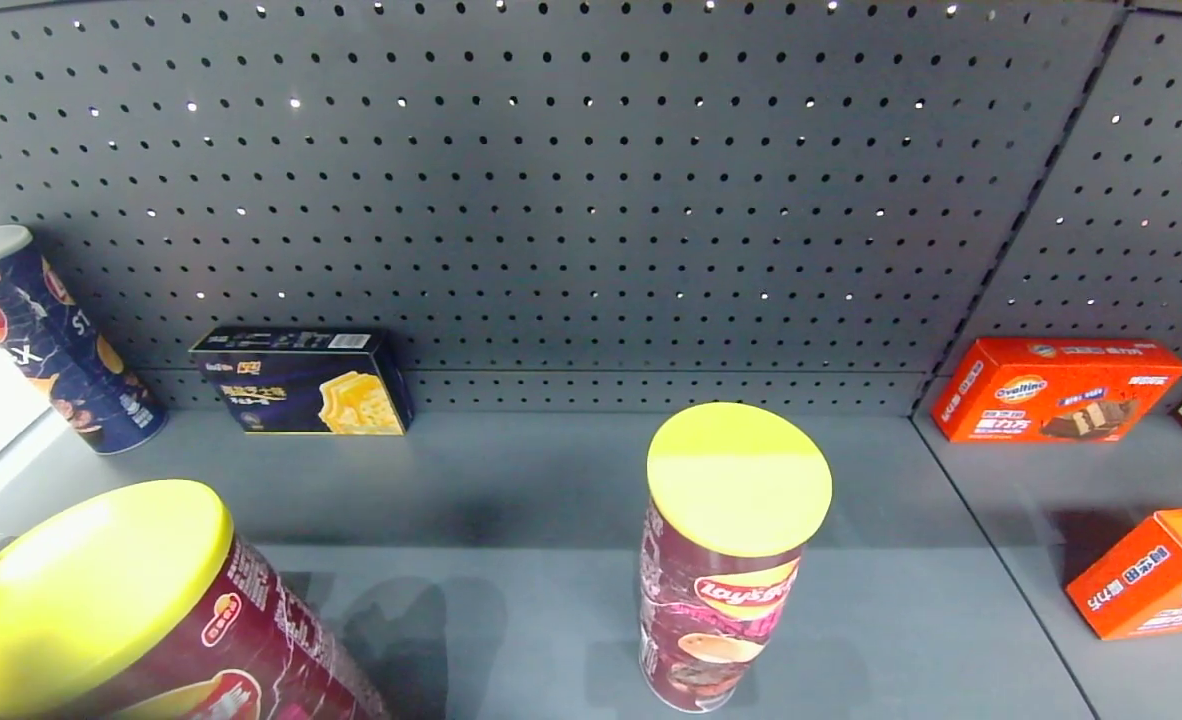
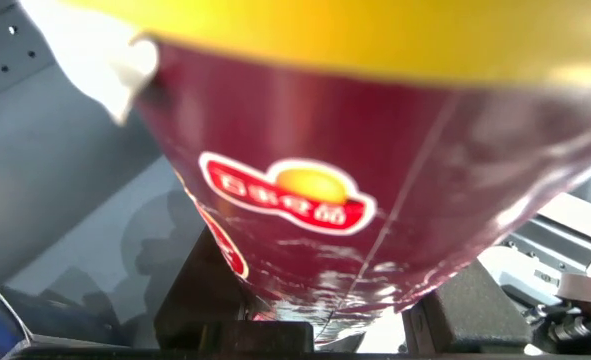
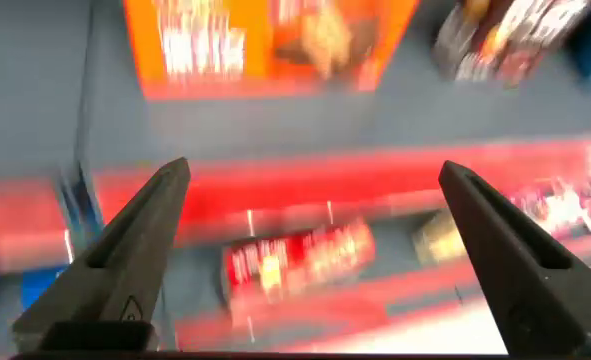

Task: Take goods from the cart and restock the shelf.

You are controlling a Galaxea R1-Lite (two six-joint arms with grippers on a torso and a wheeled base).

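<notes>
The left gripper (image 2: pixel 340 318) squeezes a round, shiny dark-red chip can (image 1: pixel 181 640) (flat yellow lid) at the grey shelf's (image 1: pixel 511 500) front left. A twin can (image 1: pixel 721 590) stands upright mid-shelf. The right gripper's (image 3: pixel 313 170) pointy fingers gape, holding nothing.

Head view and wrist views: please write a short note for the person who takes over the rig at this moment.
Left gripper: jaws shut on a maroon cylindrical chip can with yellow lid, held tilted at the front left of the grey metal shelf.
Right gripper: jaws open, nothing between them.
Done: a second matching maroon can stands upright mid-shelf. A dark blue cardboard box sits by the back wall.
Left: set the held can upright on the shelf, then probably fetch more goods.
</notes>
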